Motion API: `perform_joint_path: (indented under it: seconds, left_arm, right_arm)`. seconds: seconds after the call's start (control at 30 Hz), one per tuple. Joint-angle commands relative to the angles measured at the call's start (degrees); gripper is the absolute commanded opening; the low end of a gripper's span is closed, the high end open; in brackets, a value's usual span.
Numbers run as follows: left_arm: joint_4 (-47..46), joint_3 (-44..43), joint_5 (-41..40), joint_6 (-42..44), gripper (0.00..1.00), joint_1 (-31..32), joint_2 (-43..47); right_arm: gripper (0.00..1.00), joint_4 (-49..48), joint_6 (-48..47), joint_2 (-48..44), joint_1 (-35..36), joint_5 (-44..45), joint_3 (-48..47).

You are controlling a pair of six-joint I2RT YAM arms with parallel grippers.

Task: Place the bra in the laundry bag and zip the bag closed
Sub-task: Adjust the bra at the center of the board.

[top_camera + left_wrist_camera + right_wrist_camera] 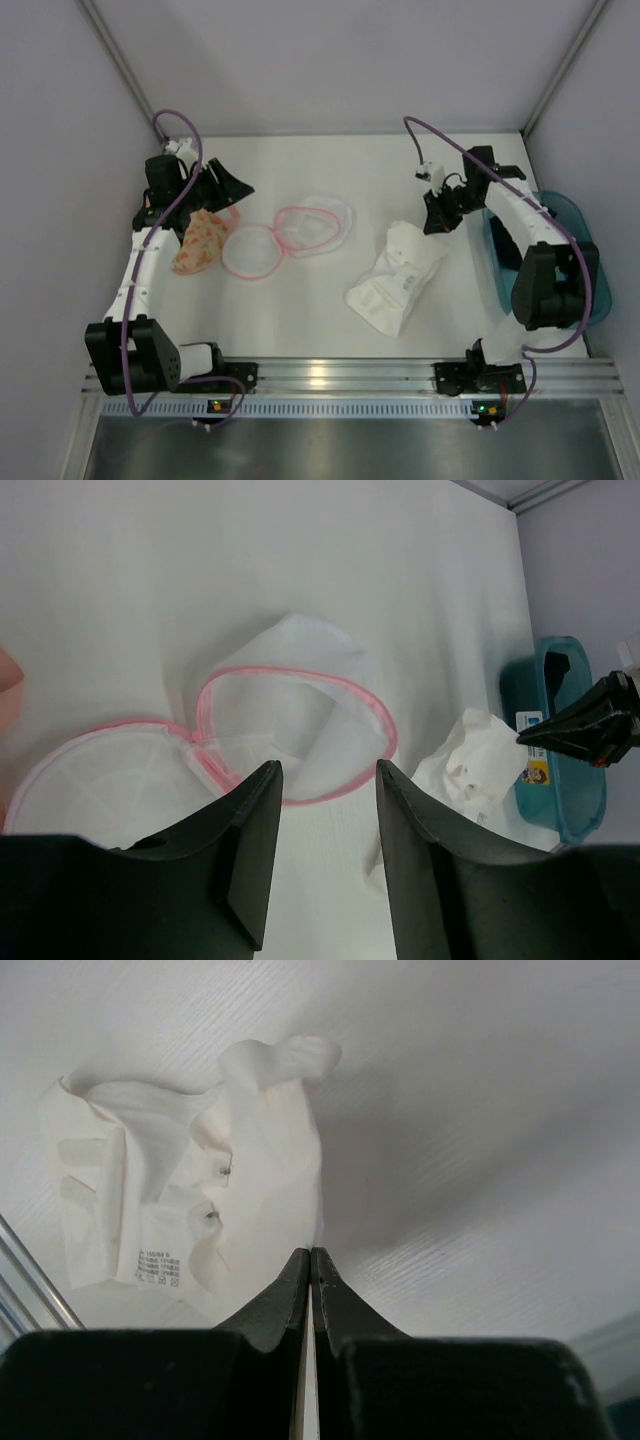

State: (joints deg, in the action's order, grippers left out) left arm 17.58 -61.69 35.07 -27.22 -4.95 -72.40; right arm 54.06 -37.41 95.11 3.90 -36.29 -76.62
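No black bra shows in any view. A patterned cloth, cream with orange print, lies crumpled at the left, just below my left gripper point(232, 188); a sliver of it shows at the left edge of the left wrist view point(8, 678). My left gripper point(328, 770) is open and empty, held above the table and facing right. My right gripper point(435, 222) is shut, its tips point(311, 1253) at the edge of a white crumpled garment point(180, 1200) with a size label. That edge is pinched between its jaws.
A plain white mesh pouch with a pink rim point(290, 235) lies opened in two round halves at mid table and also shows in the left wrist view point(300, 730). The white garment point(395, 280) lies right of it. A teal tub point(562, 215) stands at the right edge under the right arm.
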Motion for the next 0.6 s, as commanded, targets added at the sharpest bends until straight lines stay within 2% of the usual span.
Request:
perform_joint_path:
  seconds: [0.0,0.13,0.27,0.37,0.57]
  left_arm:
    - [-2.82,-1.5,-0.18,1.12,0.48,-0.5,0.5]
    - [-2.82,-1.06,-0.35,1.47,0.48,-0.41,1.56]
    - [-2.73,-0.01,-0.88,1.73,0.48,-0.59,2.96]
    - [-2.73,0.87,-1.41,1.73,0.49,-0.85,3.75]
    - [-2.73,2.01,-0.72,1.12,0.49,-1.29,4.29]
  right_arm:
    - [0.0,-3.16,-1.09,-6.59,4.52,4.99,5.5]
    - [0.0,-7.65,0.58,-14.41,11.11,11.75,13.14]
    - [0.0,-11.17,2.95,-21.88,19.55,19.05,17.37]
    - [0.0,-12.58,4.88,-23.91,25.26,24.15,18.61]
    - [0.0,-19.07,7.7,-25.24,27.65,33.82,21.24]
